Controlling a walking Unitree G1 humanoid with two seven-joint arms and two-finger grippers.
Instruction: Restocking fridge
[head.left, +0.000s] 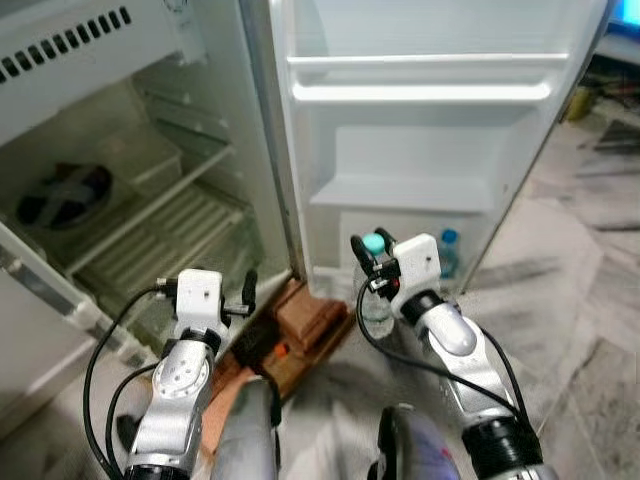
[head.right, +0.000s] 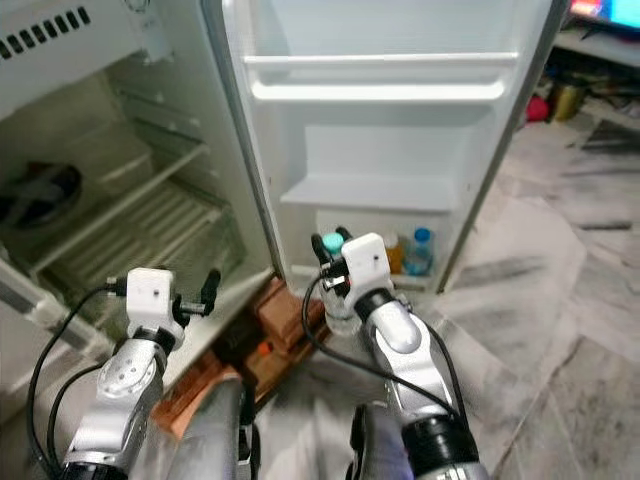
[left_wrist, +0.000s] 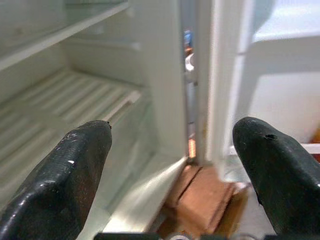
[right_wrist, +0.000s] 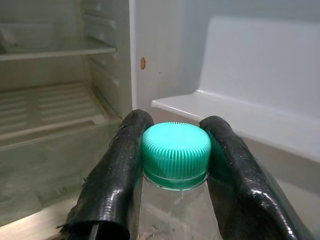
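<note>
The clear bottle (head.left: 376, 300), with its teal cap (right_wrist: 175, 154), was clamped at the neck between the closed fingers of the right gripper (head.left: 372, 248), held upright near the bottom of the open fridge door (head.left: 430, 150). At roughly 2 o'clock from it, a blue-capped bottle (head.left: 449, 252) already stood in the lowest door shelf (head.right: 400, 272). The upper door shelves (head.left: 420, 92) were bare. The left gripper (head.left: 247, 297) hovered at 9 o'clock, fingers spread and holding nothing, before the wire shelf (head.left: 160, 235). Judged progress: early; the held bottle remained to be placed.
</note>
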